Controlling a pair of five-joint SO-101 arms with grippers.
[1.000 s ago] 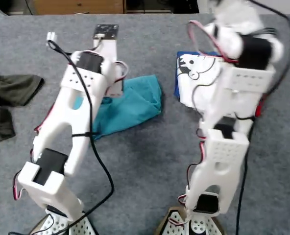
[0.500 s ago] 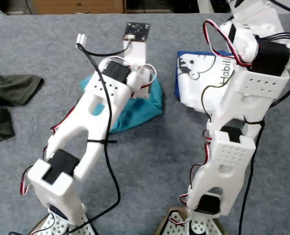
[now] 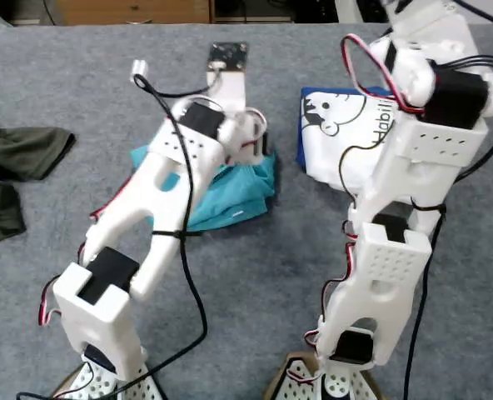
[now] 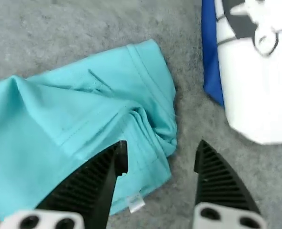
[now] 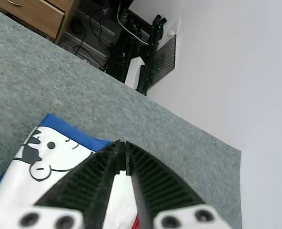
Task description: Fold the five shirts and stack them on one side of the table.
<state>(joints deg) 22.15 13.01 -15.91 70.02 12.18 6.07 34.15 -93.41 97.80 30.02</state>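
From above, your left arm (image 3: 167,179) is leaning over the teal shirt (image 3: 230,200). It has swung right across that shirt over the last second. In the last half second the shirt has bunched up more at its right edge. Your right arm (image 3: 413,167) is hanging over the white shirt (image 3: 338,137) on the right and has barely shifted. A dark shirt (image 3: 17,162) is lying at the table's (image 3: 255,283) left edge.

In the left wrist view, your left claw (image 4: 162,145) is standing wide open, gripping nothing. Its jaws are straddling the crumpled right edge of the teal shirt. Whether they are touching the cloth is not clear. The white shirt is lying just beside it.

In the right wrist view, your right claw (image 5: 123,144) is pressed closed on nothing, hanging above the white shirt.
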